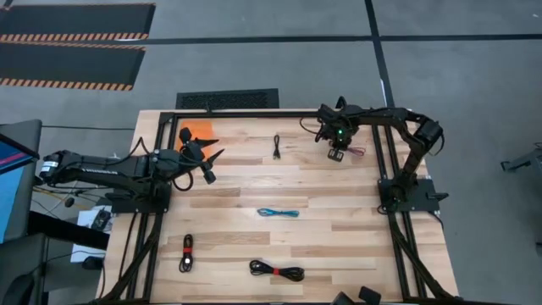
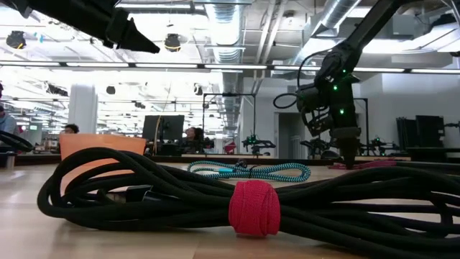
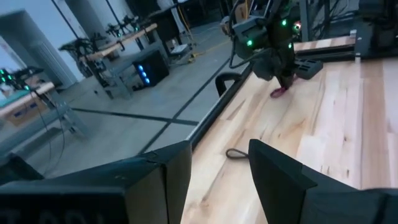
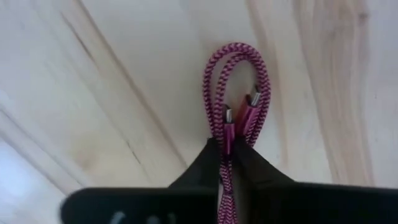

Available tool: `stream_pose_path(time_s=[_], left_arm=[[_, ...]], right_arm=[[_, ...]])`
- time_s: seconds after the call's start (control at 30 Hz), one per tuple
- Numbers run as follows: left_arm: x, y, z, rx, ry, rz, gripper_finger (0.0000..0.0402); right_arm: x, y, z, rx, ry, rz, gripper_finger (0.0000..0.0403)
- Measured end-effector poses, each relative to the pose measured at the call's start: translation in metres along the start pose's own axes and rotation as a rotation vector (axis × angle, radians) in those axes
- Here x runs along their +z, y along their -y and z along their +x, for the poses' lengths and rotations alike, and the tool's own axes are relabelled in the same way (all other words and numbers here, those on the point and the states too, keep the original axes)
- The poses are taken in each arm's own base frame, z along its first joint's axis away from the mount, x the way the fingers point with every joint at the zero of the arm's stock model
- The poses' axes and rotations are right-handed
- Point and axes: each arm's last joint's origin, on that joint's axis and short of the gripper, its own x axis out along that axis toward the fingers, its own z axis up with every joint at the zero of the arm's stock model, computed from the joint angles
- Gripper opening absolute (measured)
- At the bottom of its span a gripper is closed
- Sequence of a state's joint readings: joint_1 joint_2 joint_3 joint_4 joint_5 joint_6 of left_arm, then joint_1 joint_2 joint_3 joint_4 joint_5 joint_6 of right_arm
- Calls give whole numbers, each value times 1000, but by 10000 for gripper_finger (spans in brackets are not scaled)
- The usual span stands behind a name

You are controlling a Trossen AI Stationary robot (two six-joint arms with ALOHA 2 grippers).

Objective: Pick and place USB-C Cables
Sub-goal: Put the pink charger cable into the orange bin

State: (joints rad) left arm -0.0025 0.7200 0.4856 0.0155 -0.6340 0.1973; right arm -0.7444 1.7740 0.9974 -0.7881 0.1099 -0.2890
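Observation:
My right gripper [image 1: 337, 154] points down at the table's far right and is shut on the magenta USB-C cable [image 4: 236, 68]. That cable also shows in the low view, the magenta USB-C cable [image 2: 375, 164]. My left gripper [image 1: 209, 163] hovers open over the far left, holding nothing. Lying flat on the wood are a small black cable [image 1: 277, 146], a teal cable [image 1: 278, 212], a black cable with a red tie [image 1: 276, 271], and another black cable [image 1: 186, 252]. My right gripper pinches the magenta cable's strands [image 4: 226, 146] between its two fingers, just behind the two metal plugs [image 4: 229, 116]. The fingers come from above, pointing down. The cable's looped end [image 4: 237, 53] lies on the wood beyond the fingertips.
An orange piece [image 1: 201, 131] lies at the far left, by the left gripper. A black frame rail [image 1: 254, 113] runs along the table's far edge and down both sides. Bare wood lies in the middle, between the small black cable and the teal one.

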Motion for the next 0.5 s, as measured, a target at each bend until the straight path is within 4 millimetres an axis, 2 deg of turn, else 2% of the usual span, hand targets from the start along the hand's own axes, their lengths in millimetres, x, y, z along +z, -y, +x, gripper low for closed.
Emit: stream_pose_path(time_s=[0.2,0.5], left_arm=[[3,-1,-1,2,5,24,151],[0,-2,-2,6,-29,47,151]], right_arm=[[2,-10,-2,1,-1,-32,16],[12,-48,-7,-42,17,-38,6]])
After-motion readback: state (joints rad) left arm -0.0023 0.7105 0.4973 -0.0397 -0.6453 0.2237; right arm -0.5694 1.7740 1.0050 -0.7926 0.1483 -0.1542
